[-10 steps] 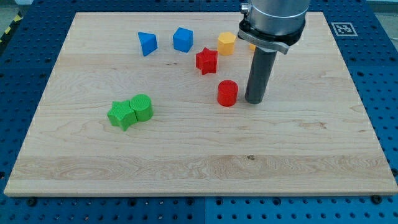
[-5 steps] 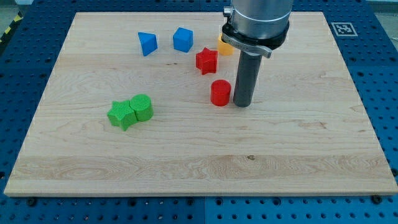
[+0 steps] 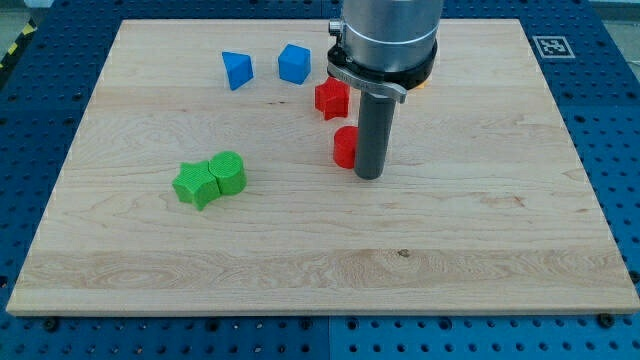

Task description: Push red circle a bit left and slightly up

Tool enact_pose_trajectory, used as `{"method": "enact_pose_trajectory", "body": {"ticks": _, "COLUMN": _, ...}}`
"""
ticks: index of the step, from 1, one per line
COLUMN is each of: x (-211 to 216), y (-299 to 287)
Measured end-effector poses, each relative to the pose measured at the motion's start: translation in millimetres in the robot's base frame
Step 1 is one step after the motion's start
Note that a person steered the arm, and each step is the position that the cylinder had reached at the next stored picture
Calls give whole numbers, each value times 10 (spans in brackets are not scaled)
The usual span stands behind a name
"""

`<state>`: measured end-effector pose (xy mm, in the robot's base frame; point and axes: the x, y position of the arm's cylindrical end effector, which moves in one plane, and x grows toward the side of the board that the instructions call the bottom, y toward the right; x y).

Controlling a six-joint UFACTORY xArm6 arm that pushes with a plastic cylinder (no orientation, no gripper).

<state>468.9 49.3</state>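
1. The red circle (image 3: 345, 147) serves as the landmark: it stands a little above the middle of the wooden board (image 3: 480, 230), partly hidden behind the rod.
2. My tip (image 3: 368, 176) sits just to the view's right of the red circle and slightly below it, against its side or very nearly; the exact contact cannot be made out. The arm ends in a plain rod with no jaws, so nothing opens, closes or grips.
3. Red blocks count two: the circle, and one red star (image 3: 331, 98) just above it, apart from it.
4. Blue blocks count two, both up and to the view's left of the red circle: a blue cube (image 3: 294, 63) nearer, and a blue wedge-like block (image 3: 237, 70) farther left.
5. Green blocks count two, well to the view's left of the red circle and lower: a green star (image 3: 195, 184) and a green cylinder (image 3: 228, 172), touching each other.
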Motion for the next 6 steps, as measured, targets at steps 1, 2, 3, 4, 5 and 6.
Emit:
{"method": "enact_pose_trajectory", "body": {"ticks": 1, "x": -49, "y": 0}}
{"method": "enact_pose_trajectory", "body": {"ticks": 2, "x": -61, "y": 0}}
{"method": "enact_pose_trajectory", "body": {"ticks": 3, "x": -109, "y": -2}}
{"method": "enact_pose_trajectory", "body": {"ticks": 4, "x": -112, "y": 3}}
{"method": "enact_pose_trajectory", "body": {"ticks": 5, "x": 134, "y": 43}}
{"method": "enact_pose_trajectory", "body": {"ticks": 6, "x": 258, "y": 14}}
